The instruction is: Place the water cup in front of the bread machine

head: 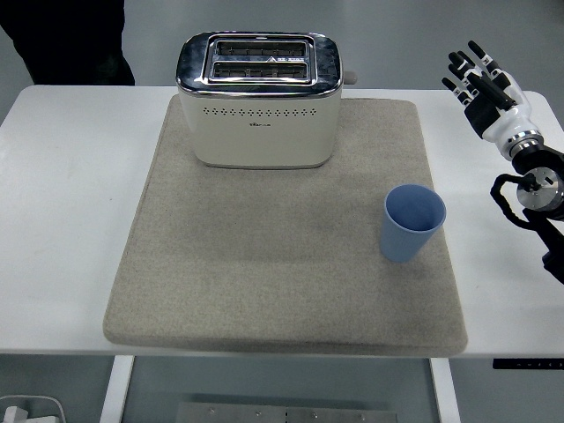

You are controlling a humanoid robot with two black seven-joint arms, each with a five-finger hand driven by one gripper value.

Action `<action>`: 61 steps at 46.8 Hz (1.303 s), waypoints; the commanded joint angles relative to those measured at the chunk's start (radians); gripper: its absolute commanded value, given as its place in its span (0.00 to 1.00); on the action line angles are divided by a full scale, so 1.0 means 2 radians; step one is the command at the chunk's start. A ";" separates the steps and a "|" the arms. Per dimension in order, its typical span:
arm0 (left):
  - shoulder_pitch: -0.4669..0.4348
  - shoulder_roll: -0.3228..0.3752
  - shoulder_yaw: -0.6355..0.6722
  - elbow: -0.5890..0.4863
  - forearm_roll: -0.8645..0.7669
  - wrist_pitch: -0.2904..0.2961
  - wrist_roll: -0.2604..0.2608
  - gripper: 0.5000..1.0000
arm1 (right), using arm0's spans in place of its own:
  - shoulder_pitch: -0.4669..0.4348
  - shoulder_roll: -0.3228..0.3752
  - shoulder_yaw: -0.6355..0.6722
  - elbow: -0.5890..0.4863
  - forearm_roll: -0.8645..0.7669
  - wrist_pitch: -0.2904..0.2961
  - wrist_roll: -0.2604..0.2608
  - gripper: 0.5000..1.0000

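Observation:
A light blue water cup [412, 222] stands upright on the right part of a grey mat [264, 264]. A cream toaster with a chrome top [259, 99] stands at the mat's far middle, its slots empty. My right hand [483, 81] is raised at the right edge, fingers spread and holding nothing, up and to the right of the cup and apart from it. My left arm is out of view.
The mat lies on a white table [62, 220]. A person in dark clothes [70, 40] stands at the top left behind the table. A white object [31, 410] sits on the floor at the bottom left.

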 commanded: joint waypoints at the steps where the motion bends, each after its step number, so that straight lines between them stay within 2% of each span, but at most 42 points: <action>1: 0.000 0.000 -0.001 0.000 0.000 -0.001 0.000 1.00 | 0.000 0.000 0.000 -0.001 0.000 0.000 0.002 0.86; 50: -0.002 0.000 0.000 0.007 -0.001 0.002 0.000 1.00 | -0.008 -0.006 -0.002 0.001 -0.021 0.003 0.004 0.86; 61: -0.002 0.000 0.000 0.007 -0.001 0.002 0.000 1.00 | -0.024 -0.030 -0.001 0.008 -0.021 0.016 0.005 0.86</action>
